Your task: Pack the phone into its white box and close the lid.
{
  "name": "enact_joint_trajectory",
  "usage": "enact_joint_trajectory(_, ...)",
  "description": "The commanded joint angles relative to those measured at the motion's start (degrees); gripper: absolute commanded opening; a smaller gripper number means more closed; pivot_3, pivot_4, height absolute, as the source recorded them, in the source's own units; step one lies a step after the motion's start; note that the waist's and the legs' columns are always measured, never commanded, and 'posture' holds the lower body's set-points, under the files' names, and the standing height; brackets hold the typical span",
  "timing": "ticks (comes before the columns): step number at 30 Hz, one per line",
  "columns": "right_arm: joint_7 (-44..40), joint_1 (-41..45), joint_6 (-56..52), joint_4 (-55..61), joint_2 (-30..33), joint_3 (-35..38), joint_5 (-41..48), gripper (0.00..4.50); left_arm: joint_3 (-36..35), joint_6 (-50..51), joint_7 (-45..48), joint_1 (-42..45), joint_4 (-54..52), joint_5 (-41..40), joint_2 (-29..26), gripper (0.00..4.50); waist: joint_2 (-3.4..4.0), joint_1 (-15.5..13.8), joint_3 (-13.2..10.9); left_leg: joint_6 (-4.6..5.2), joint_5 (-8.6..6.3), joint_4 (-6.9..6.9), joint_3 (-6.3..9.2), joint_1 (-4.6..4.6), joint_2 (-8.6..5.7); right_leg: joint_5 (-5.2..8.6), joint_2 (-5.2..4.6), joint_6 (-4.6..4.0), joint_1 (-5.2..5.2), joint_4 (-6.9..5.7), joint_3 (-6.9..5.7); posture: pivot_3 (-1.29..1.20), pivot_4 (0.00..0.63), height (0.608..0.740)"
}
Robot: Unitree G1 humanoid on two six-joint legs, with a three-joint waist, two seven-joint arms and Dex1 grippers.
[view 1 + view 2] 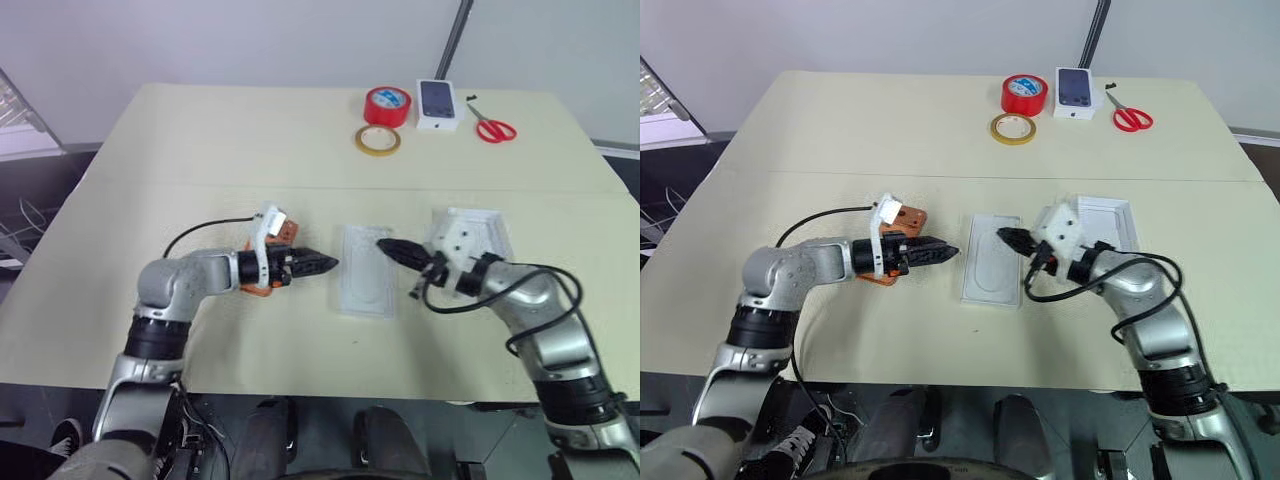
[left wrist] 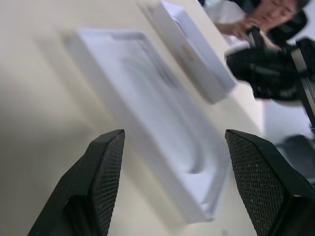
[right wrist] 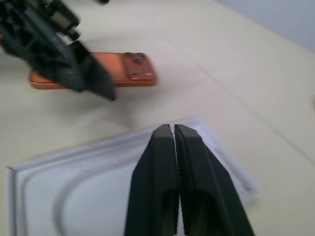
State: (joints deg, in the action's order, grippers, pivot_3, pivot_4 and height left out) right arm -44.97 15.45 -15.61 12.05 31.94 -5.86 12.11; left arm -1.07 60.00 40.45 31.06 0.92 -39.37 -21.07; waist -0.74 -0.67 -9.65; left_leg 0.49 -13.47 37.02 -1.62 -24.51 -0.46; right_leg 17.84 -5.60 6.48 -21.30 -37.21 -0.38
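Two head views from high up, tilted forward and down over the desk, nearly identical, the right eye shifted slightly sideways. Left wrist view low and close, skimming the flat white insert toward the right gripper. Right wrist view equally near, facing back across that insert at the phone and the left gripper.

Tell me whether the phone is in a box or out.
Out. The phone lies flat on the table, camera side up, beside the left gripper, apart from the white insert.
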Motion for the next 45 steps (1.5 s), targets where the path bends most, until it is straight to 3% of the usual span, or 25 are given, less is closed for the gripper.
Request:
enact_joint_trajectory(1, 1.5, 1.6, 2.6, -1.6, 0.3, -4.1, -6.4, 0.04, -3.9, -3.5, -1.8, -0.8, -2.5, 1.1, -2.3, 3.41, 0.0, 0.1, 0.0, 0.01, -0.01, 0.01, 0.0, -0.01, 0.0, 0.0, -0.01, 0.0, 0.0, 0.0, 0.0, 0.0, 0.15, 0.728)
enact_joint_trajectory(8, -0.8, 2.3, 6.3, -5.8, 2.8, -8.1, -12.4, 0.04, -9.5, -3.7, -3.5, -2.1, -0.5, 1.0, -5.9, 3.41, 0.0, 0.1, 0.0, 0.0, 0.0, -0.01, -0.01, -0.01, -0.02, 0.0, 0.0, 0.0, -0.03, 0.0, 0.0, 0.0, 0.15, 0.728)
enact_joint_trajectory(13, 1.4, 8.5, 2.6, -6.0, -2.9, -4.1, -7.4, 0.04, -13.1, -0.1, -1.4, -1.8, 3.6, -1.0, -10.4, 3.41, -0.01, 1.3, 0.0, -0.04, 0.02, -0.06, 0.0, 0.0, 0.03, -0.01, 0.06, 0.01, -0.09, -0.09, -0.01, 0.0, 0.15, 0.728)
enact_joint_trajectory(21, 3.4, 15.7, -2.4, -5.9, -10.2, -10.2, -10.4, 0.04, -6.1, -7.0, 11.1, 0.3, 16.0, 5.7, -19.3, 3.41, -0.04, 1.3, -0.1, -0.21, 0.12, -0.15, -0.01, 0.0, 0.02, 0.0, 0.08, 0.01, -0.15, -0.09, -0.02, 0.0, 0.15, 0.728)
enact_joint_trajectory(30, 2.8, 24.5, -15.8, -14.9, -17.7, -21.9, -16.6, 0.04, 1.3, -10.8, 20.9, 6.7, 28.3, 11.7, -18.1, 3.41, -0.07, 1.4, -0.1, -0.14, 0.08, -0.15, 0.0, -0.04, -0.03, -0.01, 0.01, -0.01, -0.25, -0.12, -0.03, 0.0, 0.15, 0.728)
enact_joint_trajectory(35, 3.2, 26.4, -14.2, -18.3, -18.5, -26.1, -20.9, 0.04, 4.9, -9.7, 24.1, 7.4, 29.9, 14.3, -17.0, 3.41, -0.06, 1.4, -0.1, -0.11, 0.06, -0.14, -0.02, -0.07, -0.05, -0.01, 0.02, 0.0, -0.25, -0.15, -0.04, 0.0, 0.15, 0.728)
enact_joint_trajectory(45, 3.7, 28.3, -12.2, -23.7, -19.9, -27.2, -24.4, 0.04, 10.0, -8.6, 25.2, 7.5, 29.1, 19.5, -14.2, 3.41, 0.01, 1.3, 0.1, -0.06, 0.03, -0.12, -0.01, 0.1, -0.08, -0.01, 0.02, 0.0, -0.23, -0.2, -0.05, 0.0, 0.15, 0.728)
